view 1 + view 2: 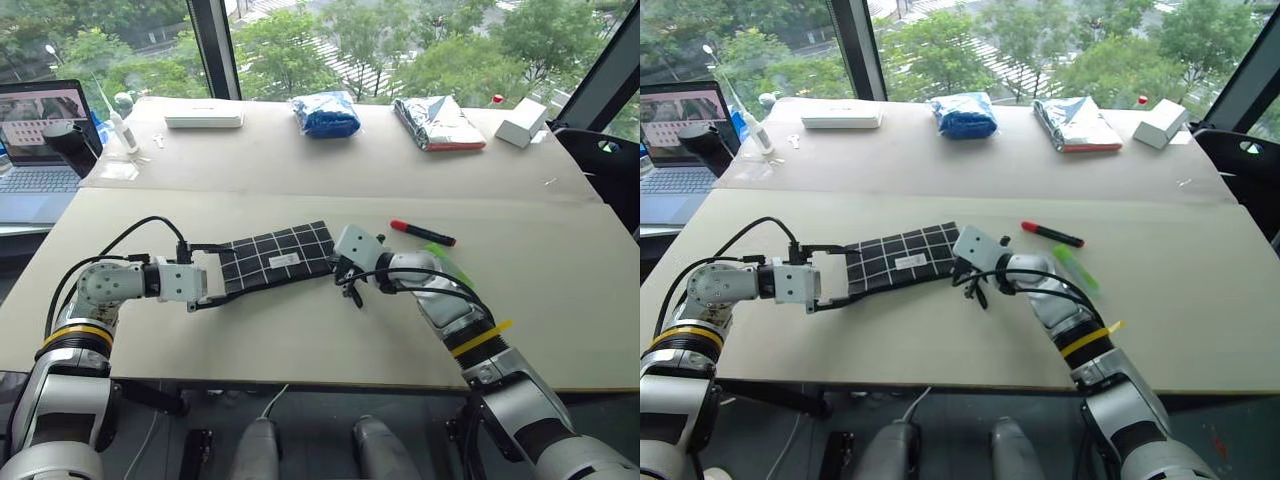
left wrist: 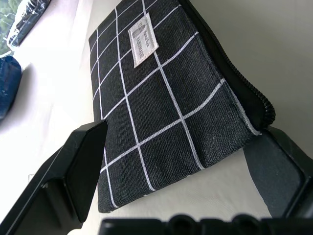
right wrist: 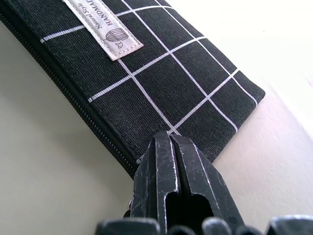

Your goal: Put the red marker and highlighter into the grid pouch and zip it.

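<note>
Held tilted off the beige counter (image 1: pixel 300 330), the black fabric grid pouch (image 1: pixel 277 257) sits between both grippers. The left gripper (image 1: pixel 212 276) is spread wide, straddling the pouch's near-left end. The right gripper (image 3: pixel 174 161) is pressed together at the opposite end, by the zipper edge. The slim red-capped marker (image 1: pixel 422 232) lies beyond the right arm, which partly hides the translucent green highlighter (image 1: pixel 1076 268).
</note>
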Robot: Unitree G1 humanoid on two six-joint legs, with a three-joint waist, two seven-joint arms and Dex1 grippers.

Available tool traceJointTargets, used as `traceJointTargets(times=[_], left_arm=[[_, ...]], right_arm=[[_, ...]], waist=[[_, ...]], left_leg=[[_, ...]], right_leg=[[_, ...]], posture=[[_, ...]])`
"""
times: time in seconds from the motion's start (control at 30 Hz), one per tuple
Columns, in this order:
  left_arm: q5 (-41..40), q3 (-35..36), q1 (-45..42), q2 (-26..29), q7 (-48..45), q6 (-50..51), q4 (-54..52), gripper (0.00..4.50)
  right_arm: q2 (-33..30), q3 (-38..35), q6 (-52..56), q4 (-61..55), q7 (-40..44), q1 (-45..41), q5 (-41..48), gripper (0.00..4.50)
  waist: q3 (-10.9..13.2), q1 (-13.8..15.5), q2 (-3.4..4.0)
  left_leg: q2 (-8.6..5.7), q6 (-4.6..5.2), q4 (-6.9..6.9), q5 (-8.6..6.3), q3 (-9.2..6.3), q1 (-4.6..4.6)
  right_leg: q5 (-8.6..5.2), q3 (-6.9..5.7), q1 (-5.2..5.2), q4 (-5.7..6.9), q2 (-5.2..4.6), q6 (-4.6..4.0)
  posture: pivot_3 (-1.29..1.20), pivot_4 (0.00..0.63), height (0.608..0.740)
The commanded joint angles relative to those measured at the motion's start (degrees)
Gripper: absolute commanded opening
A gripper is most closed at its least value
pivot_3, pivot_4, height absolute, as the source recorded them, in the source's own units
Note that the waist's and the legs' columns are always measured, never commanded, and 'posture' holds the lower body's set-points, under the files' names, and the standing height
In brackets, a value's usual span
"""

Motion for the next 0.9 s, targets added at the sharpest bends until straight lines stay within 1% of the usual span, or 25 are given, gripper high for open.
traceJointTargets(times=[0.03,0.2,0.33,0.43,0.47,0.67,0.7,0.77,0.87,0.9], left_arm=[[3.7,-2.2,-1.3,-1.0,3.9,-1.9,2.1,4.50],[5.7,-4.7,-1.9,-2.3,5.6,-3.4,3.5,4.50],[5.4,-5.8,-2.2,-3.2,5.5,-4.1,4.2,4.50],[4.4,-6.2,-2.5,-3.9,4.6,-4.6,4.4,3.76],[4.0,-6.3,-2.6,-4.1,4.1,-4.8,4.4,3.41],[1.7,-6.5,-2.8,-4.8,1.3,-5.2,4.6,1.04],[1.4,-6.6,-2.8,-4.9,0.8,-5.1,4.6,0.76],[0.9,-6.6,-2.9,-5.0,0.0,-5.0,4.6,0.02],[-0.5,-6.5,-2.8,-5.6,-2.1,-3.9,4.3,0.02],[-1.0,-6.3,-2.6,-5.8,-2.8,-2.9,4.2,0.01]], right_arm=[[0.1,-0.9,-0.1,0.5,0.2,0.2,-0.5,0.05],[0.3,-1.1,0.0,0.2,0.5,0.5,-0.5,0.05],[0.4,-1.3,0.1,0.1,0.5,0.7,-0.6,0.05],[0.3,-1.4,0.2,-0.1,0.5,0.9,-0.6,0.00],[0.3,-1.4,0.2,-0.1,0.5,0.9,-0.6,0.00],[0.1,-1.8,0.1,0.2,0.3,1.0,-0.6,0.00],[0.1,-1.8,0.1,0.2,0.3,1.0,-0.6,0.00],[0.0,-1.8,0.1,0.2,0.4,1.0,-0.7,0.00],[0.2,-2.1,0.0,0.6,0.3,0.9,-0.4,0.00],[0.8,-3.5,1.4,0.6,-0.1,0.7,0.9,0.30]], waist=[[0.0,0.2,0.00],[0.0,0.7,0.01],[0.0,1.0,0.02],[0.0,1.1,0.02],[0.0,1.1,0.02],[0.0,1.1,0.02],[0.0,1.1,0.02],[0.0,1.0,0.02],[0.0,0.9,0.02],[0.0,0.9,0.02]], left_leg=[[0.00,0.00,0.01,0.00,0.00,0.00],[0.00,0.00,0.02,0.00,0.01,0.00],[0.00,0.00,0.02,0.00,0.01,0.00],[0.00,0.00,0.02,0.00,0.02,0.00],[-0.01,0.00,0.02,0.00,0.02,-0.01],[0.00,0.00,0.02,0.00,0.02,-0.03],[0.00,0.00,0.02,0.00,0.01,-0.04],[0.00,0.00,0.02,0.00,0.01,-0.03],[0.00,0.00,0.02,0.00,0.02,-0.04],[0.00,0.00,0.02,0.00,0.01,-0.04]], right_leg=[[0.00,0.00,0.00,0.01,0.00,0.00],[0.00,0.00,0.00,0.01,0.00,0.00],[0.00,0.00,-0.01,0.01,0.00,0.00],[0.00,0.00,-0.01,0.00,0.00,0.01],[0.00,0.00,-0.01,0.00,0.00,0.01],[0.00,0.00,-0.03,0.00,0.01,0.01],[0.00,0.00,-0.04,0.00,0.01,0.01],[0.00,0.00,-0.04,0.00,0.00,0.01],[-0.01,0.00,-0.04,-0.01,0.01,0.01],[-0.01,0.00,-0.04,-0.01,0.01,0.01]], posture=[[0.00,0.150,0.740],[0.00,0.150,0.740],[0.00,0.150,0.740],[0.00,0.150,0.740],[0.00,0.150,0.740],[0.00,0.150,0.740],[0.00,0.150,0.740],[0.00,0.150,0.740],[0.00,0.150,0.740],[0.00,0.150,0.740]])
